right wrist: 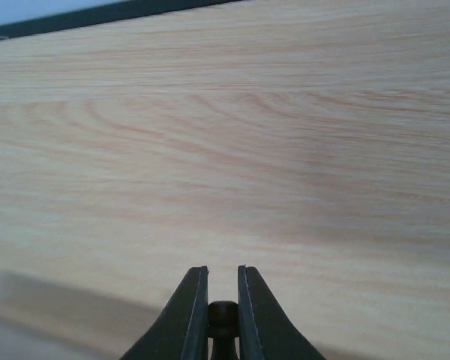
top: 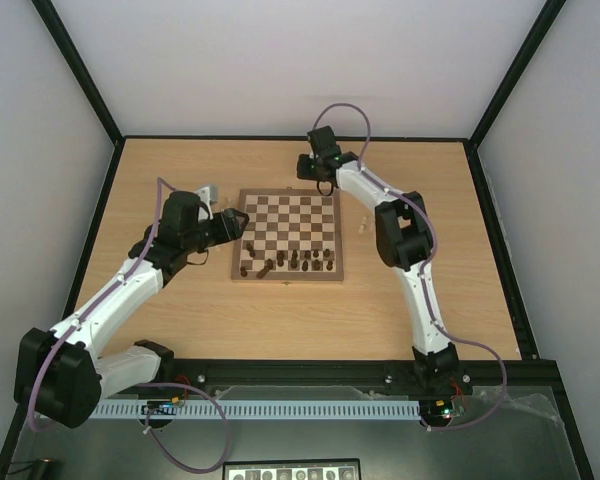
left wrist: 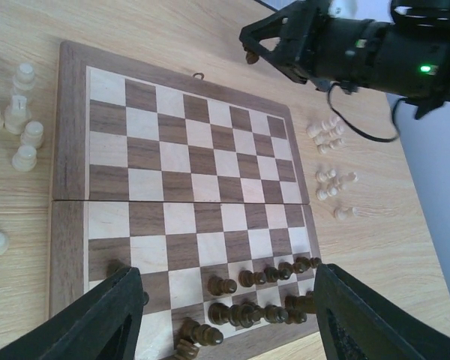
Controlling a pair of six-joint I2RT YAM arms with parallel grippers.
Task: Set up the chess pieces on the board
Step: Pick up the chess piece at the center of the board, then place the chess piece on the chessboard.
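We're seeing the board (top: 287, 225) sitting mid-tabletop (top: 180, 320). Dark chess pieces (top: 292, 262) are crowding its two near rows, with a few lying tipped toward the near-left corner. Pale chess pieces (top: 362, 225) are sitting on the tabletop just off the right edge. The left fingers (top: 238, 220) are hovering at the board's left edge and the right fingers (top: 323, 181) are hanging beyond its far edge. We're gripping a dark chess piece in the right fingers; the left are empty.
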